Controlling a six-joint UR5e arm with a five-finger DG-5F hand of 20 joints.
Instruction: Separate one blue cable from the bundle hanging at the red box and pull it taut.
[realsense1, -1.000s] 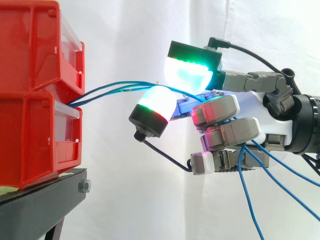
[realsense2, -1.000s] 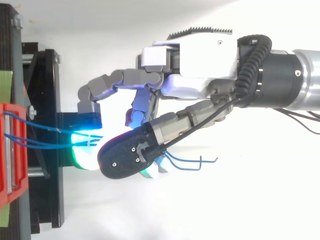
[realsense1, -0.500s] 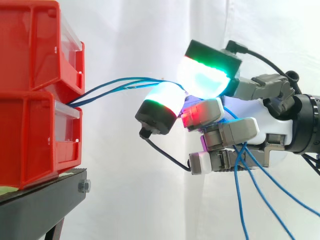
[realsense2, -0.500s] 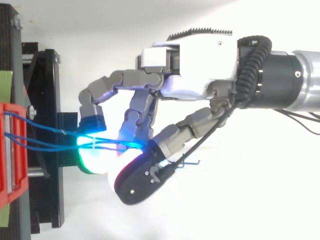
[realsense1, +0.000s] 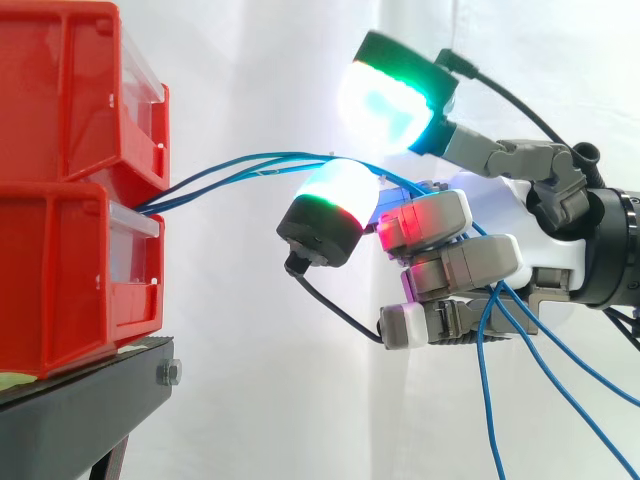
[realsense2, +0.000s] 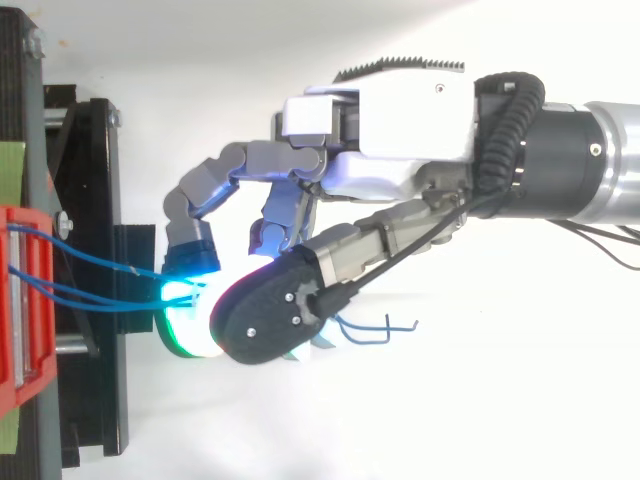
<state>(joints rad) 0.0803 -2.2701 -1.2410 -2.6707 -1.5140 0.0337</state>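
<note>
A bundle of thin blue cables (realsense1: 250, 163) leaves the gap between the two stacked red bins (realsense1: 70, 190) and runs right in a shallow arc to my hand (realsense1: 530, 225). The cables lie over a glowing green-white fingertip (realsense1: 335, 200), pass behind the curled fingers, and hang loose below the palm. The thumb pad (realsense1: 395, 95) is lifted well above the cables. In the top view the hand (realsense2: 400, 150) reaches left toward the red bin (realsense2: 20, 300). Three cable strands (realsense2: 100, 300) span the gap, and short loose ends curl under the hand.
The red bins rest on a black stand (realsense1: 90, 400), which shows as a dark frame (realsense2: 90, 200) in the top view. A white curtain hangs behind. Below and to the right of the hand is open room.
The thumb pad has risen away from the fingertip under the cables. The fingertip carrying the cables shifted slightly right. The cables stay draped in the same arc.
</note>
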